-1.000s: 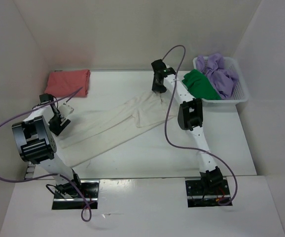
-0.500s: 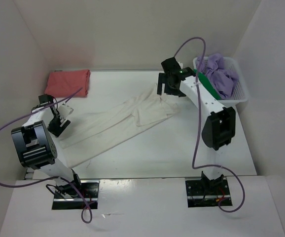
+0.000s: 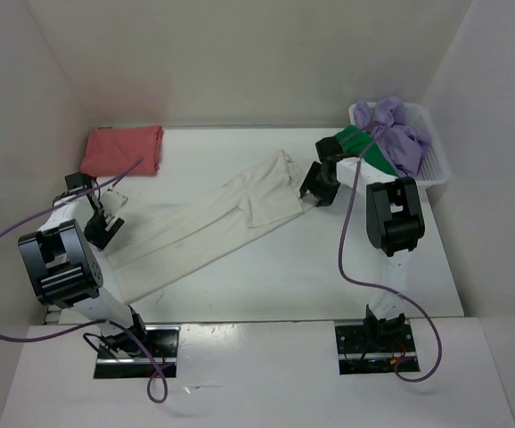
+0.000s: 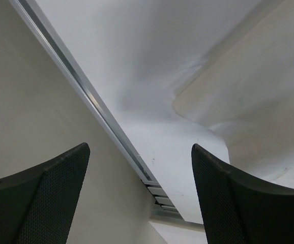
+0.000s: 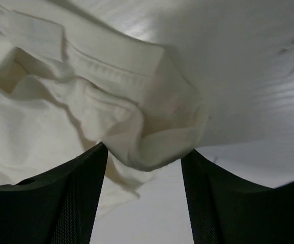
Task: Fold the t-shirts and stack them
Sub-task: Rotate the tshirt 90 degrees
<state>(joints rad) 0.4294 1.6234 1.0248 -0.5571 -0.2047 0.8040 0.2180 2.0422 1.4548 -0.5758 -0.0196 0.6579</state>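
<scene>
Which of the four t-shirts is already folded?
The salmon-red shirt, a flat rectangle at the far left. The cream shirt lies stretched out; the green shirt and lavender shirt sit bunched in the basket.

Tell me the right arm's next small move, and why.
Probably close the right gripper: its fingers straddle a bunched edge of the cream shirt, apparently without pinching it yet, and a grip is needed before folding that edge over.
</scene>
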